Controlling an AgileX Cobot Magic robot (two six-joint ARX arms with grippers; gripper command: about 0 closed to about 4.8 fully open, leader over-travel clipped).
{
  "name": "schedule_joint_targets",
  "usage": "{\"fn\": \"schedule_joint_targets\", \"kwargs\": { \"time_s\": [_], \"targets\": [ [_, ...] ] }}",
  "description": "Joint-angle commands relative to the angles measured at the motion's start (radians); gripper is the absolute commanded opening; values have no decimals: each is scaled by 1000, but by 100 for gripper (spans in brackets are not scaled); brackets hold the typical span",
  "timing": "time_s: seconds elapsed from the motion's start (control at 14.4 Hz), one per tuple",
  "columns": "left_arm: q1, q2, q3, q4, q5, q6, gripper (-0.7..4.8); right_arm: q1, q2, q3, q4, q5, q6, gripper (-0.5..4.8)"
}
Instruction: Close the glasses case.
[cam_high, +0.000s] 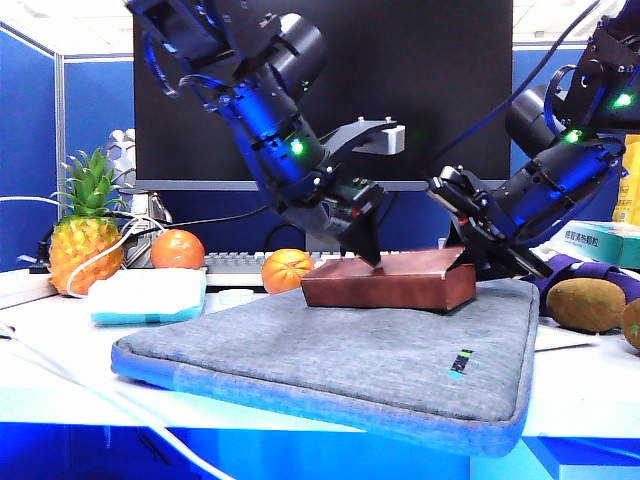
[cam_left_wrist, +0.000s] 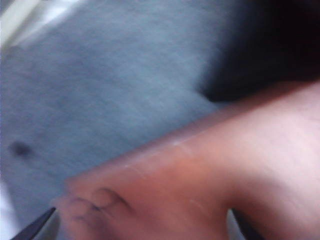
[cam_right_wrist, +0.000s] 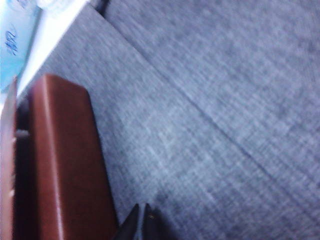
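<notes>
The reddish-brown glasses case (cam_high: 390, 282) lies on the grey fabric sleeve (cam_high: 330, 360). Its flap (cam_high: 400, 264) is nearly flat and slightly lifted at the right end. My left gripper (cam_high: 372, 250) comes down from above with a fingertip touching the flap. In the blurred left wrist view this gripper (cam_left_wrist: 142, 231) is open, its fingertips (cam_left_wrist: 35, 227) wide apart over the case (cam_left_wrist: 210, 170), whose glasses icon (cam_left_wrist: 95, 202) shows. My right gripper (cam_high: 468, 252) is at the case's right end. In the right wrist view it (cam_right_wrist: 141, 216) is shut and empty over the sleeve (cam_right_wrist: 210, 125), beside the case (cam_right_wrist: 65, 165).
A pineapple (cam_high: 85, 240), two oranges (cam_high: 178, 248) (cam_high: 287, 270) and a blue-white pack (cam_high: 148, 295) are at the back left. A keyboard (cam_high: 230, 265) and a monitor (cam_high: 400, 80) stand behind. Kiwis (cam_high: 585, 305) and a box (cam_high: 605, 240) are at the right.
</notes>
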Motion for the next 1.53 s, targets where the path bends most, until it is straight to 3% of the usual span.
{"fn": "schedule_joint_targets", "kwargs": {
  "time_s": [0.07, 0.28, 0.49, 0.69, 0.83, 0.97, 1.04, 1.11, 1.18, 1.32, 1.53],
  "targets": [
    [-2, 12, 79, 18, -53, 6, 442, 2, -5, 3, 3, -6, -3, -1],
    [-2, 12, 129, 6, -142, 14, 442, -1, -5, 3, 57, 2, -11, -1],
    [3, 9, 189, -114, -165, 24, 442, -31, -6, 66, 131, 64, -27, -1],
    [2, -73, 227, -166, -297, 77, 443, -82, -44, 158, 121, 17, -27, -1],
    [18, -216, 227, -156, -227, 16, 443, -110, -153, 183, 134, 21, -31, -1],
    [97, -360, 222, -156, -117, -91, 443, -131, -294, 182, 138, 23, -52, -1],
    [200, -465, 215, -215, -65, -173, 443, -153, -432, 175, 126, 38, -56, -1],
    [287, -545, 187, -254, 8, -196, 443, -156, -535, 163, 124, 82, -87, -1],
    [364, -633, 127, -258, 69, -195, 443, -156, -634, 148, 119, 144, -124, -1],
    [498, -818, -27, -218, 94, -184, 443, -155, -789, 109, 98, 196, -185, -1],
    [549, -1167, -331, -60, 79, -146, 443, -154, -1012, -69, 104, 274, -185, -1]
  ]
}}
